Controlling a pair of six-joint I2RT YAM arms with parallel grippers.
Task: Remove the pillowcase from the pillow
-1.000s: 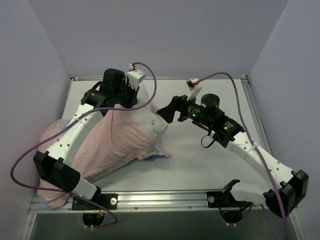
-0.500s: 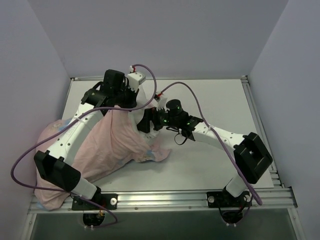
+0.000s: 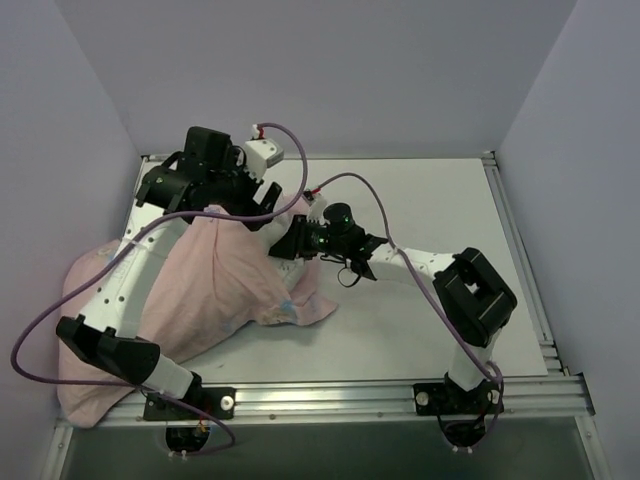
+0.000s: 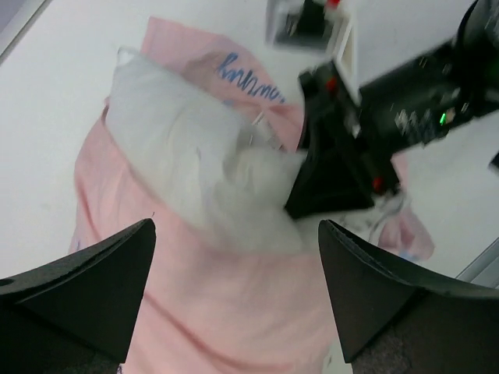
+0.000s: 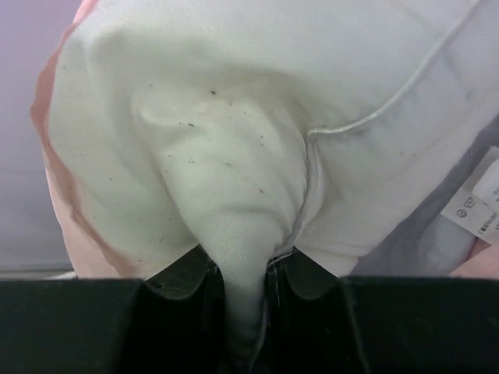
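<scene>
The pillowcase [image 3: 205,290] lies pink side out over the left of the table, a little blue print showing at its hem [image 3: 290,308]. The white pillow [image 3: 284,222] pokes out of its open end. My right gripper [image 3: 292,240] is shut on a fold of the pillow [image 5: 234,117] at that exposed corner; in the right wrist view the fabric is pinched in the right gripper [image 5: 245,312]. My left gripper [image 4: 234,296] hangs open over the pillowcase [image 4: 203,312], holding nothing. In the top view the left gripper [image 3: 258,203] sits up and to the left of the pillow's corner.
Walls close in the white table [image 3: 430,320] at the back and both sides. A metal rail [image 3: 330,395] runs along the near edge. Purple cables [image 3: 360,180] loop over both arms. A care label [image 5: 475,212] hangs off the pillow.
My left gripper has opened, let go of the pillowcase and shifted slightly left. My right arm has reached left to the pillow and closed on its exposed corner.
</scene>
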